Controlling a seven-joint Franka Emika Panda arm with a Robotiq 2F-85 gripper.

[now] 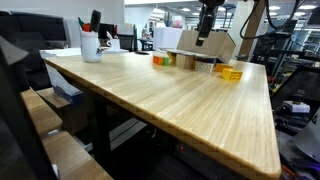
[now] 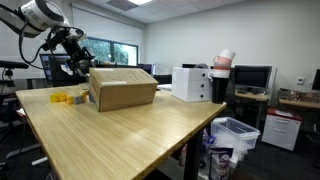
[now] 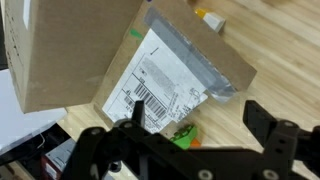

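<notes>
One gripper [image 3: 190, 140], jaws wide apart and empty, hangs over one box [image 3: 110, 60], with two blocks [image 2: 66, 97] at its 9 o'clock in an exterior view.

My black claw [image 3: 197, 120] looks like matt hard plastic, and its fingers show no shine. The brown cardboard box [image 3: 70, 50] below it is dull and faintly fibrous, with soft, worn edges. The white paper shipping label [image 3: 160, 88] on it is flat and smooth. The grey strip of tape [image 3: 195, 55] along the label's edge has a slight plastic gloss. The pale plank-wood table top [image 1: 170, 100] is smooth, with a soft satin sheen in both exterior views. The small yellow blocks [image 1: 230, 72] look like smooth plastic.
</notes>
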